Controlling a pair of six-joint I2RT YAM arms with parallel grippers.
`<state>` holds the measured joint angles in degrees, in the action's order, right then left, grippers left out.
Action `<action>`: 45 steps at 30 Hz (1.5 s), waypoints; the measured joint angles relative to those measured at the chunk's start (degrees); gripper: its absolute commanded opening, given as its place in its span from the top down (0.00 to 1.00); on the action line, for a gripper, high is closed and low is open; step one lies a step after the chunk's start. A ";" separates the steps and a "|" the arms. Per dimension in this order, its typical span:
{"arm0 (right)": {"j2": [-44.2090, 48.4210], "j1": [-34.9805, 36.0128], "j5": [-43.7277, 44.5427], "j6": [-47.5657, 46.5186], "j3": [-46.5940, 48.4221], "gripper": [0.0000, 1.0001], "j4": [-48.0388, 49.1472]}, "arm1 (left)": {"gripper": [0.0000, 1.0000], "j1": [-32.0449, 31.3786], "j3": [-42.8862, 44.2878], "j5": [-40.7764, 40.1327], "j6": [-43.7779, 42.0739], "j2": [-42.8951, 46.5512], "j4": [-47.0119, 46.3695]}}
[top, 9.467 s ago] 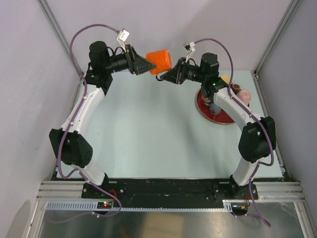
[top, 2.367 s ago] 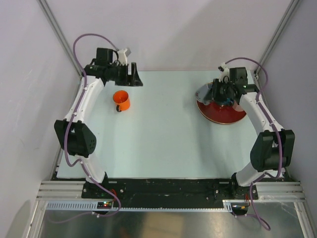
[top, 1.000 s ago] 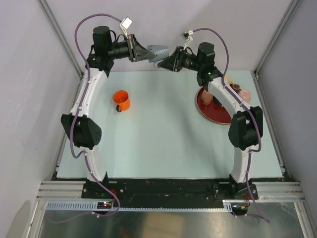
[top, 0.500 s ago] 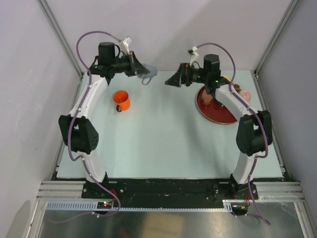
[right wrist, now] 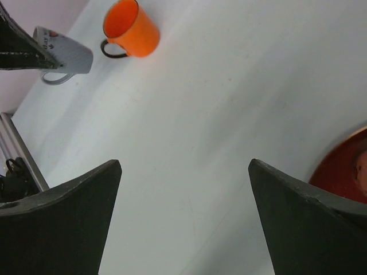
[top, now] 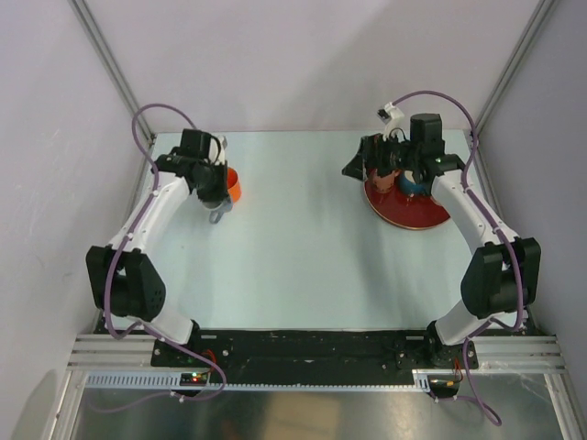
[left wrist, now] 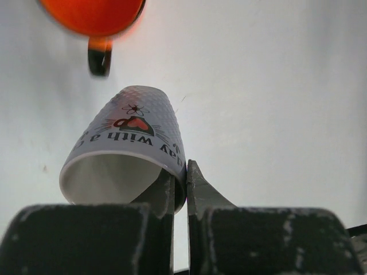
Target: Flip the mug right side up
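The handover is done — the white dimpled mug with the printed heart slogan [left wrist: 135, 137], shared between both arms high at the back a second ago, is now carried by the left arm alone. It is pinched at the rim by the left claw [left wrist: 180, 172], which is closed tight on the wall, one finger inside and one outside. The mug has been brought low over the left side of the pale table [top: 303, 266], just beside the glossy orange mug [top: 233, 184], which stands mouth up.

The mouth is turned toward the claw and the base toward the table, tilted, so the turn looks nearly made; only setting down and release seem left. The base is not touching yet.

The right claw [right wrist: 184, 166] has been drawn back over the round red plate [top: 417, 218], spread fully wide, with nothing held. One obstacle is noted — the orange mug, close enough to be knocked as the white one is lowered.
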<state>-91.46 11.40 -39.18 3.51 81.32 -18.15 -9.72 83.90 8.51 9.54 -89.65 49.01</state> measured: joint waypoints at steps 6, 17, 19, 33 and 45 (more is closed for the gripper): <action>0.00 -0.42 0.92 -1.88 -0.87 0.00 -4.39 | 1.00 -0.02 -6.88 -5.57 -0.04 0.00 4.59; 1.64 -2.29 3.15 -2.12 -4.11 0.01 -6.62 | 1.00 -0.13 -6.62 -9.18 0.48 -6.69 5.18; 2.03 -2.62 3.56 -2.14 -4.61 0.00 -6.80 | 1.00 -0.13 -6.14 -9.20 0.55 -8.79 5.16; 2.10 -4.52 12.76 -3.37 -6.34 0.01 -6.86 | 0.65 -0.11 -2.95 -8.00 0.57 -14.29 4.76; -9.16 -5.05 30.25 0.79 -4.90 0.02 -4.42 | 0.36 -0.11 -2.78 -7.63 0.28 -9.88 4.31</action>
<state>-100.62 6.35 -8.93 4.29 76.42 -22.57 -9.82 81.12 0.89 9.82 -99.53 53.32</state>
